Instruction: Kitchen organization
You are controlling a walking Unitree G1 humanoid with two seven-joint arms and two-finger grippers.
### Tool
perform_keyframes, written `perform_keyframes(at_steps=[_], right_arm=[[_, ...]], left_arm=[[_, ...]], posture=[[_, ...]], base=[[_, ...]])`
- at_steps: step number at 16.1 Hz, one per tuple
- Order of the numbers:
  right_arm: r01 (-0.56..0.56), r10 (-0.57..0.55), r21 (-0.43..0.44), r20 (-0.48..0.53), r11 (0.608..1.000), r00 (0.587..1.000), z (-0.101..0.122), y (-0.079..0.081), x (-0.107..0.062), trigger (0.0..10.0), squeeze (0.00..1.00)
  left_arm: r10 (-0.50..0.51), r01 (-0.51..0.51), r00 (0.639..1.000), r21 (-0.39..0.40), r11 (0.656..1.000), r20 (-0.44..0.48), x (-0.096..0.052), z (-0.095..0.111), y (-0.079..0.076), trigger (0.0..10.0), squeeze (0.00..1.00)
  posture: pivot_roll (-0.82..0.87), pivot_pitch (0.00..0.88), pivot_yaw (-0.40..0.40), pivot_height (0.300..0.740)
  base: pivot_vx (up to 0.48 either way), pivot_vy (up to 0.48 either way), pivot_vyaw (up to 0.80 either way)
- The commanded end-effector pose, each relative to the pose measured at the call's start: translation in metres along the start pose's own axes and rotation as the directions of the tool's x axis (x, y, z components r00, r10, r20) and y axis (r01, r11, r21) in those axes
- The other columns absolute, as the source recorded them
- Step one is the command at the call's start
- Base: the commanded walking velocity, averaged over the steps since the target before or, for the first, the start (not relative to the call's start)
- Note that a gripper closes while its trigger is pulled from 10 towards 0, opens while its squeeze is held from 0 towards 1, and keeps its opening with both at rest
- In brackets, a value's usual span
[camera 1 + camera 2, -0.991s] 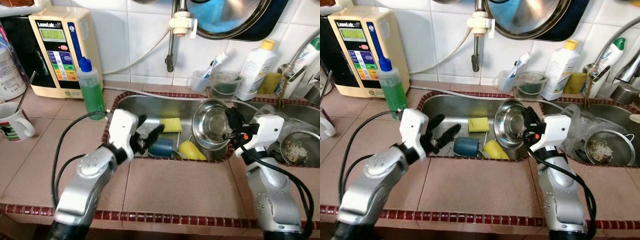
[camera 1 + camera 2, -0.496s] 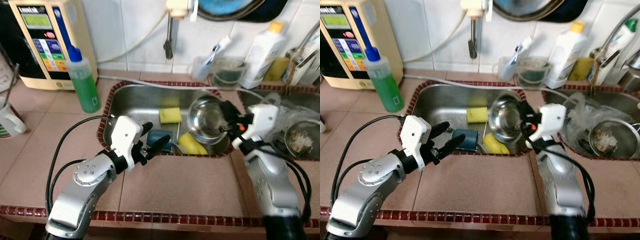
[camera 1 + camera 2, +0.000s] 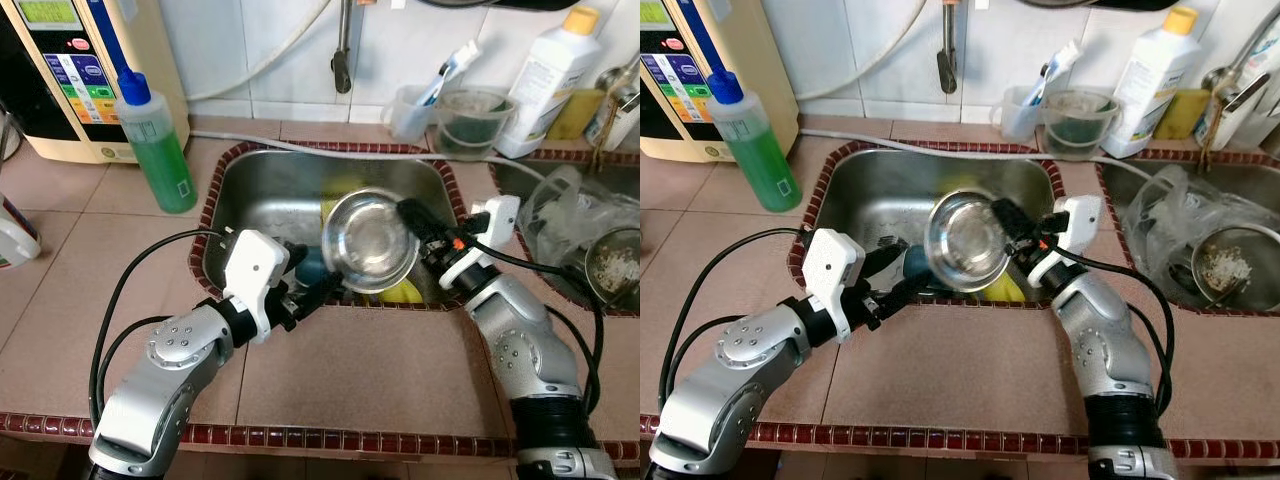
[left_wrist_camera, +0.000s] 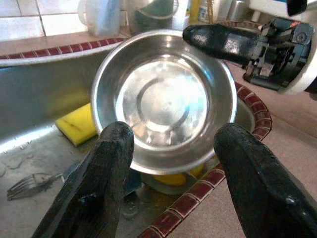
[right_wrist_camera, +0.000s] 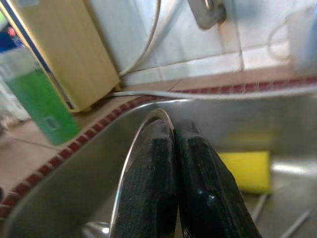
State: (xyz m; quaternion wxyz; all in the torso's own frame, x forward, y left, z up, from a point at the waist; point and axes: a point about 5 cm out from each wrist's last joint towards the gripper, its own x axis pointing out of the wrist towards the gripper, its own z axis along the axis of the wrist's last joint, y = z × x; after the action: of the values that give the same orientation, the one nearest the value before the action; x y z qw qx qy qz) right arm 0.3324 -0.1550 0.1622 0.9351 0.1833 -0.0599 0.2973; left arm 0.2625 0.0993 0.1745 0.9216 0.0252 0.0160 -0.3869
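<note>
A steel bowl (image 3: 369,240) hangs tilted over the sink (image 3: 250,190), its hollow facing my left gripper. My right gripper (image 3: 413,218) is shut on the bowl's right rim (image 5: 143,130), one finger inside and one outside. My left gripper (image 3: 308,283) is open at the sink's front edge, just short of the bowl (image 4: 163,99), which shows between its two fingers (image 4: 96,181). A blue cup (image 3: 309,266) lies in the sink, partly hidden behind the bowl. A yellow sponge (image 4: 77,124) and a fork (image 4: 22,183) lie on the sink floor.
A green soap bottle (image 3: 155,145) and a cream water machine (image 3: 60,70) stand at the back left. The tap spout (image 3: 342,60) hangs over the sink. Cups (image 3: 450,105) and a white bottle (image 3: 545,80) line the back. A strainer (image 3: 615,265) sits in the right basin.
The camera has tilted down and closer. My right gripper has carried the bowl leftward over the sink, toward the left gripper. The left gripper stays open at the front rim.
</note>
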Motion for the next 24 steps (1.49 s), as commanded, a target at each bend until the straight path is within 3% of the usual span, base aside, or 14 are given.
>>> perform_keyframes(at_steps=[1,6,8,16,17,24], right_arm=[[-0.006,0.006,0.069,-0.006,0.998,1.0,-0.006,-0.003,-0.002,10.0,0.0],[0.002,0.002,0.126,-0.033,0.992,0.999,-0.02,-0.011,-0.013,10.0,0.0],[0.052,-0.048,0.14,-0.036,0.989,0.998,-0.021,-0.02,-0.019,10.0,0.0],[0.084,-0.085,0.154,-0.003,0.984,0.996,-0.019,-0.023,-0.019,10.0,0.0],[0.083,-0.083,0.168,-0.004,0.982,0.997,-0.021,-0.023,-0.019,10.0,1.0],[0.044,-0.048,0.209,0.017,0.977,0.999,-0.02,-0.019,-0.015,10.0,1.0]], left_arm=[[-0.012,0.012,1.0,0.018,1.0,0.019,0.0,0.008,-0.004,10.0,0.0],[-0.014,0.014,1.0,0.018,1.0,0.025,-0.001,0.013,-0.004,10.0,0.0],[-0.016,0.016,1.0,0.02,1.0,0.026,0.0,0.014,-0.004,10.0,0.0],[-0.022,0.021,0.999,0.014,1.0,0.033,-0.001,0.016,-0.005,10.0,0.0],[-0.021,0.021,0.999,0.015,1.0,0.032,-0.001,0.015,-0.005,10.0,0.0],[-0.023,0.022,0.999,0.017,1.0,0.031,-0.002,0.016,-0.004,10.0,0.0]], posture=[[-0.07,0.195,0.003,0.74],[-0.07,0.195,0.006,0.74],[-0.07,0.195,0.008,0.74],[-0.06,0.192,0.011,0.74],[-0.05,0.191,0.011,0.74],[-0.05,0.171,0.017,0.74]], base=[[0.0,0.0,0.0],[0.0,0.0,0.0],[0.0,0.0,0.0],[0.0,0.0,0.0],[0.0,0.0,0.0],[0.0,0.0,0.0]])
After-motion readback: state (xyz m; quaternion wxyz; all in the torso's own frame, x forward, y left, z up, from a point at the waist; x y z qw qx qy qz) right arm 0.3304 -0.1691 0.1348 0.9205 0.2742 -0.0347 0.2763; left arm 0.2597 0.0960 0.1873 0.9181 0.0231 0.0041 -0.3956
